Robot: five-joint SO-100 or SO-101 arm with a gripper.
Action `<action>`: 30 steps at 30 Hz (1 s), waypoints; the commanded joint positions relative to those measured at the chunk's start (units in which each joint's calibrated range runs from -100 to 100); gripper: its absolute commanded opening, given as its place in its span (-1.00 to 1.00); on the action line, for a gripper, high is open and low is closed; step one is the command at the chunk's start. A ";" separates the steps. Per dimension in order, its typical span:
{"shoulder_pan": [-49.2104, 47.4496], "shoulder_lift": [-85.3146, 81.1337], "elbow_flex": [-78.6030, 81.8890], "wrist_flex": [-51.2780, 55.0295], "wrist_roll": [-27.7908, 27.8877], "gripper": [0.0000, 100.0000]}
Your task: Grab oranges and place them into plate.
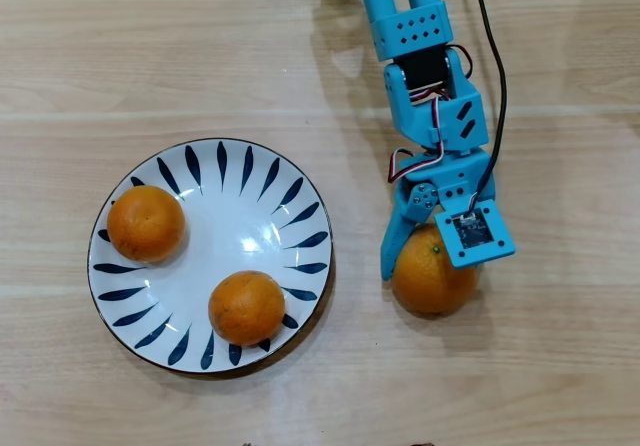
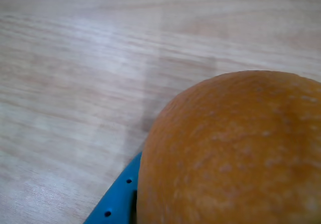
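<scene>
Two oranges lie in the white plate (image 1: 250, 181) with blue petal strokes: one (image 1: 146, 223) at its left, the other (image 1: 246, 307) near its lower rim. A third orange (image 1: 425, 284) rests on the wooden table right of the plate. My blue gripper (image 1: 432, 266) reaches down from the top of the overhead view and straddles this orange, jaws spread around it; the left finger (image 1: 394, 249) lies against its side, and the other is hidden under the wrist camera. In the wrist view the orange (image 2: 235, 153) fills the lower right, with a blue finger (image 2: 116, 201) touching it.
The blue arm (image 1: 415, 36) with its black cable (image 1: 497, 76) runs along the upper right of the overhead view. Bare light wood table (image 1: 520, 366) surrounds the plate and the arm.
</scene>
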 commanded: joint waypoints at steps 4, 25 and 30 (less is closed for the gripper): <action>-0.74 -4.06 -0.54 -0.92 -0.02 -0.51; 16.76 -36.68 2.99 41.45 11.12 -0.51; 25.15 -38.21 8.87 45.41 13.89 -0.51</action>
